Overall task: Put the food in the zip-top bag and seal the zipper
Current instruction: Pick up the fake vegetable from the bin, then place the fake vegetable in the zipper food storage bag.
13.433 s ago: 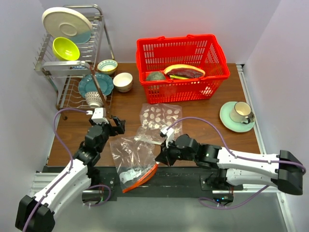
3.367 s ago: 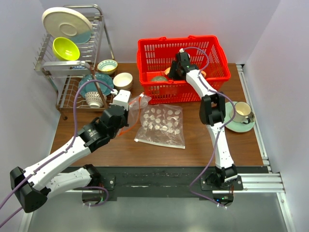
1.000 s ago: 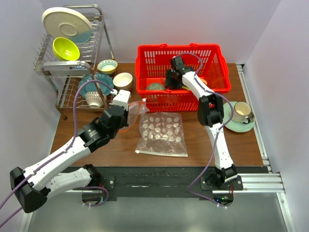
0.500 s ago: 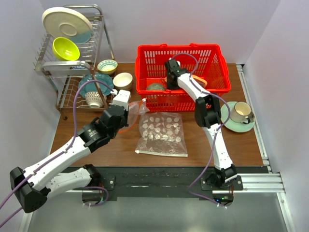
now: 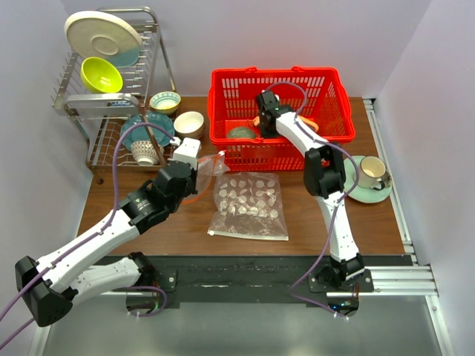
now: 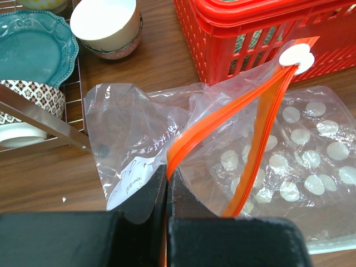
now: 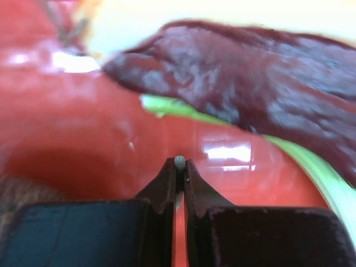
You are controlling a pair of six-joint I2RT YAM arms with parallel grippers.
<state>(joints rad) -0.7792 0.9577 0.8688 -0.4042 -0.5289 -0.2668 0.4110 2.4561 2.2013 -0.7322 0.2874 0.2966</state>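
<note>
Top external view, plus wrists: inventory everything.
dish rack: 1, silver, back left
cream plate: 1, cream, rack top
lime bowl: 1, lime, in rack
teal plate: 1, teal, rack bottom
patterned bowl: 1, multicolour, by rack
white bowl: 1, white, by rack
basket: 1, red, back centre
melon: 1, dark green, in basket
slab: 1, red-brown, in basket
stalks: 1 bunch, light green, in basket
zip-top bag: 1, clear, in left hand
dotted bag: 1, clear, centre
saucer: 1, pale green, right
cup: 1, cream, on saucer
left hand: 1, black, shut on orange-red zipper
right hand: 1, black, shut, in basket
</note>
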